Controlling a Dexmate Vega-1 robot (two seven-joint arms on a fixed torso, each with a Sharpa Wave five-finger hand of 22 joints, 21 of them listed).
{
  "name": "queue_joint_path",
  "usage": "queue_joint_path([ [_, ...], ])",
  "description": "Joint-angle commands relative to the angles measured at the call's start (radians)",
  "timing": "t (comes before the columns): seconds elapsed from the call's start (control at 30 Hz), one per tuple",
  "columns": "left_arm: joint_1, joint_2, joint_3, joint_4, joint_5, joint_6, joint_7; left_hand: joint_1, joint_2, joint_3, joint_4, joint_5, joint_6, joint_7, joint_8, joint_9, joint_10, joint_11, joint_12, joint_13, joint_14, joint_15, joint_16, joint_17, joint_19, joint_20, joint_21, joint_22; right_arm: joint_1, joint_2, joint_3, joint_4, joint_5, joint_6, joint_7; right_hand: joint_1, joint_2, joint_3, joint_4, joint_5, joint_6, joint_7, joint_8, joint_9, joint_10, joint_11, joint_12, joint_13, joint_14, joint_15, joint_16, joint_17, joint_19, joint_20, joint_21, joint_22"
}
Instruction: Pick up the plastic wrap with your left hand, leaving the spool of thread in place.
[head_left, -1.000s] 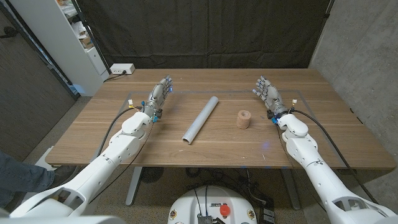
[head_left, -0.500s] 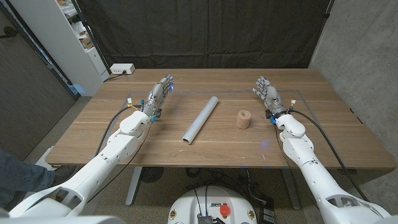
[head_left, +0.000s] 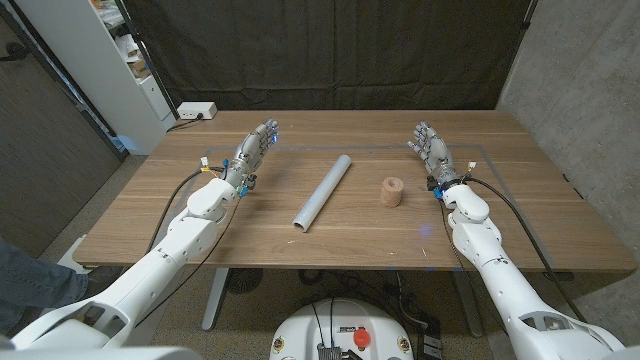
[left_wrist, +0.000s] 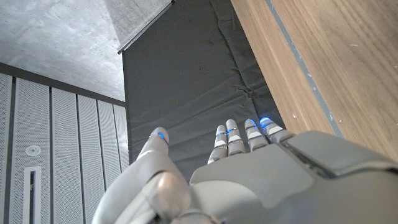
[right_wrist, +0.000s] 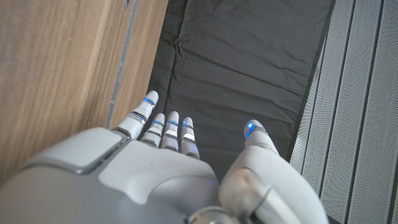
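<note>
At about ten o'clock on the desk (head_left: 150, 215), the left robot hand (head_left: 252, 152) stood empty with its fingers extended and slightly apart, holding nothing. Across the desk at about two o'clock, the right robot hand (head_left: 430, 150) waited the same way, fingers spread and empty.

Between them, just left of centre, lay the plastic wrap (head_left: 323, 191), a long pale grey roll angled from roughly seven o'clock up toward one o'clock. It sat near the left robot hand but clearly apart from it. Just beside the roll, toward three o'clock, the spool of thread (head_left: 392, 191) stood as a small tan cylinder, not touching the roll.

The roll looked light and stiff, probably on a cardboard core, with a smooth skin that could slip and roll away under a sideways push. A wrap-around hold near its middle, taken from above, seemed the safest for balance, and it kept the fingers away from the spool.

The head view showed both objects and their spacing. The left wrist view showed the palm side of the left robot hand (left_wrist: 261, 180), the desk edge and a dark curtain (left_wrist: 186, 93); the right wrist view showed the right robot hand (right_wrist: 149, 174) likewise, confirming open fingers.
</note>
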Motion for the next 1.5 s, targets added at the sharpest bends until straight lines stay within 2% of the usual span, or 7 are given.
queue_joint_path([
  [0.03,0.012,0.017,-0.003,-0.004,0.031,-0.055,-0.009,0.006,0.003,0.003,-0.005,-0.002,0.008,0.006,0.003,0.003,0.007,-0.006,0.006,-0.001,0.008,-0.001,0.007,0.003,-0.002,0.009,0.004,0.006,0.006,0.013,0.002,0.018,-0.002,0.014,-0.007,-0.002,0.009,0.004,-0.001,0.005,0.008,-0.001,0.002,0.001,0.011,0.004,-0.002,-0.001,0.003,-0.002,0.004,-0.002,0.008,-0.003,-0.004,0.002],
  [0.33,0.008,0.018,-0.001,0.029,0.055,-0.120,-0.025,0.009,0.006,0.004,-0.009,-0.002,0.015,0.002,0.004,0.003,0.010,-0.010,0.006,-0.009,0.010,-0.003,0.007,0.003,-0.004,0.014,0.004,0.006,-0.007,0.019,0.002,0.000,-0.007,0.017,-0.029,-0.002,0.010,0.004,-0.001,0.006,0.012,-0.001,0.002,0.000,0.014,0.003,-0.007,-0.008,0.005,0.001,0.005,-0.008,0.011,-0.003,-0.006,0.002],
  [0.5,-0.011,0.004,0.006,0.085,0.055,-0.191,-0.071,0.013,0.007,0.006,-0.012,-0.003,0.024,-0.003,0.007,0.003,0.015,-0.013,0.008,-0.015,0.017,-0.007,0.008,0.002,-0.005,0.014,0.005,0.006,-0.015,0.021,0.001,-0.010,-0.009,0.019,-0.039,-0.002,0.011,0.003,-0.002,0.007,0.013,-0.003,0.002,0.000,0.019,0.007,-0.009,-0.012,0.005,0.001,0.005,-0.010,0.012,-0.003,-0.008,0.002],
  [0.8,-0.017,0.003,0.011,0.117,0.110,-0.257,-0.043,0.020,0.008,0.008,-0.020,-0.002,0.036,-0.011,0.009,0.003,0.022,-0.019,0.009,-0.026,0.025,-0.016,0.010,0.001,-0.010,0.016,0.004,0.006,-0.026,0.027,-0.004,-0.015,-0.013,0.032,-0.056,-0.003,0.011,0.003,-0.002,0.008,0.016,-0.004,0.002,-0.001,0.021,0.003,-0.013,-0.018,0.007,0.001,0.005,-0.015,0.014,-0.003,-0.010,0.002],
  [1.23,-0.027,0.025,0.028,0.118,0.163,-0.270,-0.023,0.027,0.008,0.010,-0.028,0.000,0.050,-0.016,0.011,0.004,0.034,-0.026,0.012,-0.037,0.035,-0.022,0.011,0.001,-0.011,0.016,0.005,0.006,-0.031,0.034,-0.007,-0.015,-0.010,0.044,-0.075,-0.004,0.012,0.001,-0.002,0.010,0.017,-0.004,0.002,-0.001,0.023,0.003,-0.020,-0.026,0.008,0.001,0.006,-0.021,0.016,-0.002,-0.014,0.002],
  [1.5,-0.038,0.012,0.031,0.158,0.203,-0.337,0.009,0.031,0.008,0.012,-0.032,0.000,0.057,-0.019,0.012,0.004,0.040,-0.027,0.014,-0.043,0.037,-0.024,0.011,0.001,-0.013,0.017,0.005,0.006,-0.033,0.040,-0.011,-0.016,-0.012,0.050,-0.089,-0.006,0.013,0.000,-0.003,0.011,0.018,-0.004,0.001,-0.001,0.025,0.001,-0.024,-0.033,0.008,-0.001,0.006,-0.025,0.016,-0.002,-0.017,0.002],
])
